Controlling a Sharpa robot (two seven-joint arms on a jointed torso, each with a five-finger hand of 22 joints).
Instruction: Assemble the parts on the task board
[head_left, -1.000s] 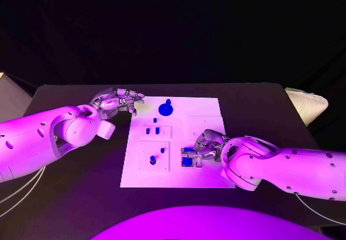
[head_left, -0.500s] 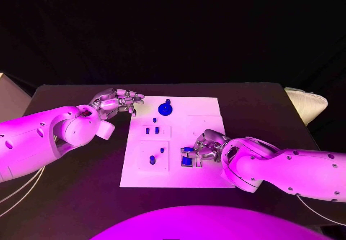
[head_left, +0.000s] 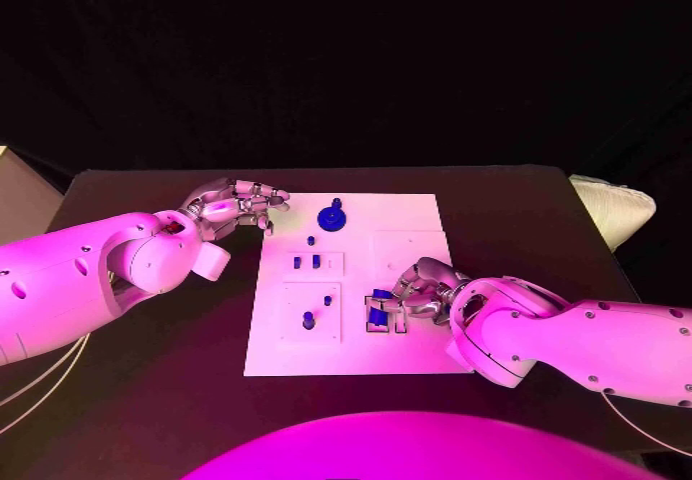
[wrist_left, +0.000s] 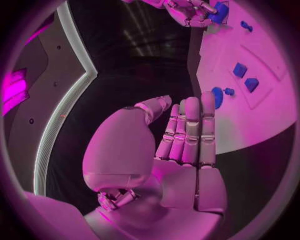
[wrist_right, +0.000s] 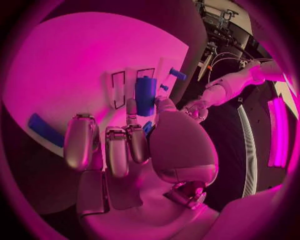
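The flat white board (head_left: 361, 350) is lying mid-counter (head_left: 144, 400), small blue parts (head_left: 306, 262) standing in its shallow recesses. The right hand (head_left: 415, 292) is bending over the board's right side, its silver fingers (wrist_right: 131, 142) pinching a smooth blue block (head_left: 378, 308) — lengthwise over a slot. The left hand (head_left: 231, 206) is hovering off the board's far-left corner, fingers (wrist_left: 190, 132) straight, side by side, holding nothing.

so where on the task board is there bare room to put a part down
The task board is bare along its far right corner, beyond the right robot hand, and along its near edge. It is crowded in the left column of blue parts and around the blue block by the right robot hand.
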